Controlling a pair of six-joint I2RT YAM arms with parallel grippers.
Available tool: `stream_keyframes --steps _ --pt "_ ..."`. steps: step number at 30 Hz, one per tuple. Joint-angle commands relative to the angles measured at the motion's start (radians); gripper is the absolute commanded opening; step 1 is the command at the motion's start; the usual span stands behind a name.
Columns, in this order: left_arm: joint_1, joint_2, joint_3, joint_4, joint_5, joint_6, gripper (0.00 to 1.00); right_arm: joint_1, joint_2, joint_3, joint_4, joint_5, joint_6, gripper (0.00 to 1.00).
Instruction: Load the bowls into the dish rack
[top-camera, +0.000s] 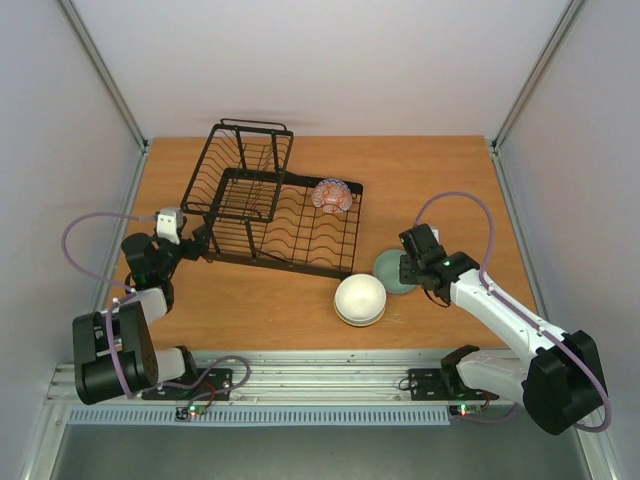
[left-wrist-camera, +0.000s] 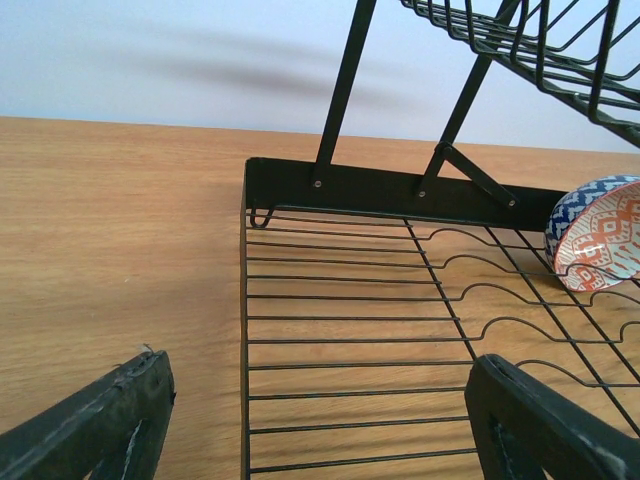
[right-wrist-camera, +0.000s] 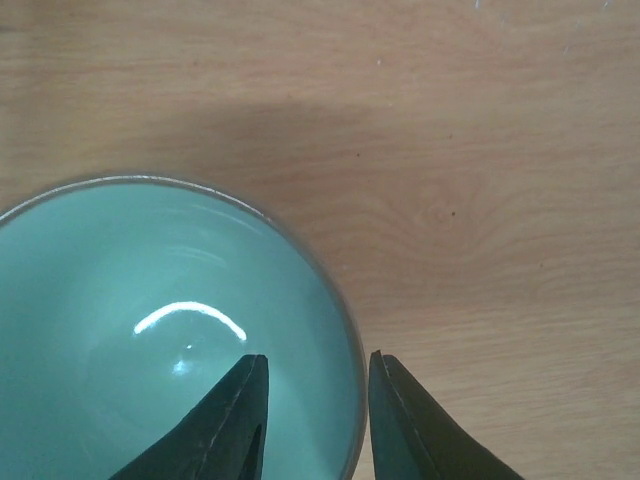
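Observation:
The black wire dish rack (top-camera: 270, 215) stands at the table's middle left. The red-and-white bowl (top-camera: 331, 195) leans on edge in the rack's far right slots, and it also shows in the left wrist view (left-wrist-camera: 600, 235). The cream-white bowl (top-camera: 360, 298) sits on the table in front of the rack. The sage green bowl (top-camera: 390, 270) sits just right of it. My right gripper (right-wrist-camera: 318, 358) is part shut and straddles the green bowl's (right-wrist-camera: 150, 330) right rim, one finger inside and one outside. My left gripper (left-wrist-camera: 320, 440) is open over the rack's (left-wrist-camera: 400, 190) near left corner. The blue-patterned bowl is the red-and-white one in the rack.
The rack's taller basket section (top-camera: 245, 165) rises at its far left. White walls close in the table (top-camera: 450, 180) on three sides. The arm bases sit on a metal rail (top-camera: 320, 375) at the near edge.

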Motion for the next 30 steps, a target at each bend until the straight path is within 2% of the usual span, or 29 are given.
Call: stream_keyframes --steps 1,8,14,30 --pt "-0.006 0.002 0.005 0.068 0.015 0.022 0.81 -0.02 -0.016 -0.013 0.044 -0.068 0.042 0.29" --pt "-0.006 0.005 0.005 0.073 0.021 0.023 0.81 -0.022 -0.005 -0.003 0.023 -0.043 0.046 0.3" --pt "-0.006 -0.004 0.003 0.074 0.027 0.022 0.81 -0.022 -0.001 0.001 -0.02 -0.008 0.111 0.33" --pt "-0.006 -0.027 -0.006 0.075 0.04 0.021 0.81 -0.022 0.009 -0.028 -0.032 -0.015 0.21 0.33"
